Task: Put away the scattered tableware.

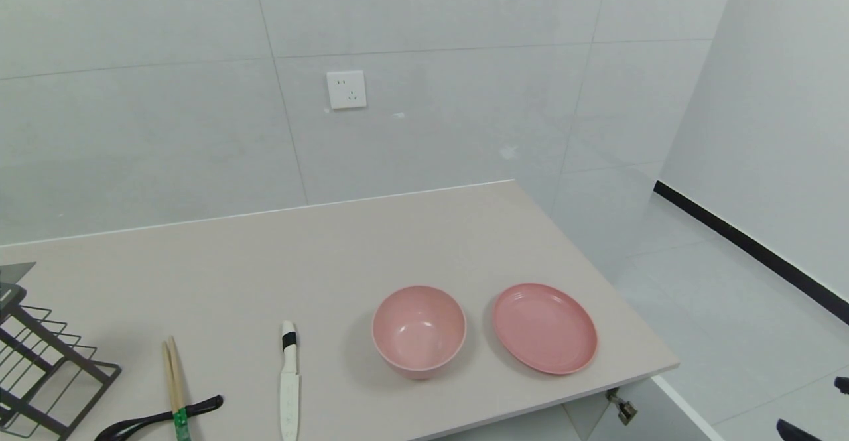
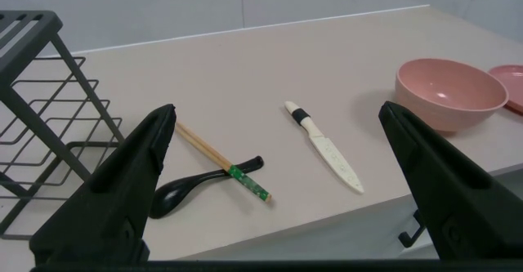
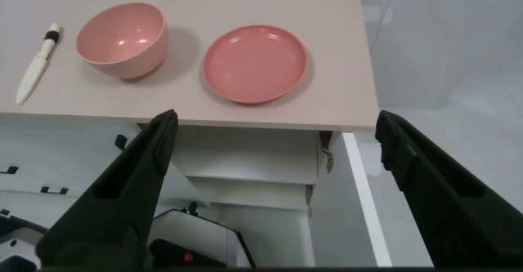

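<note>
Left gripper (image 2: 278, 113): jaws wide apart, holding nothing, touching nothing. Right gripper (image 3: 275, 118): same, out in front of the counter (image 1: 331, 249). On the counter: chopsticks (image 1: 174, 378) crossing spoon (image 1: 159, 418), knife (image 1: 289, 380), bowl (image 1: 418, 331), and plate (image 1: 544, 327) just beside the bowl.

I find no writing or numbers that I can read. The green band (image 2: 248, 182) on the chopsticks (image 2: 214, 154) is too small for me to tell whether it carries print. The pale knife (image 2: 325, 147) on the worktop (image 1: 331, 249) shows only faint specks, and the wall socket (image 1: 346, 89) has a plain white face.
</note>
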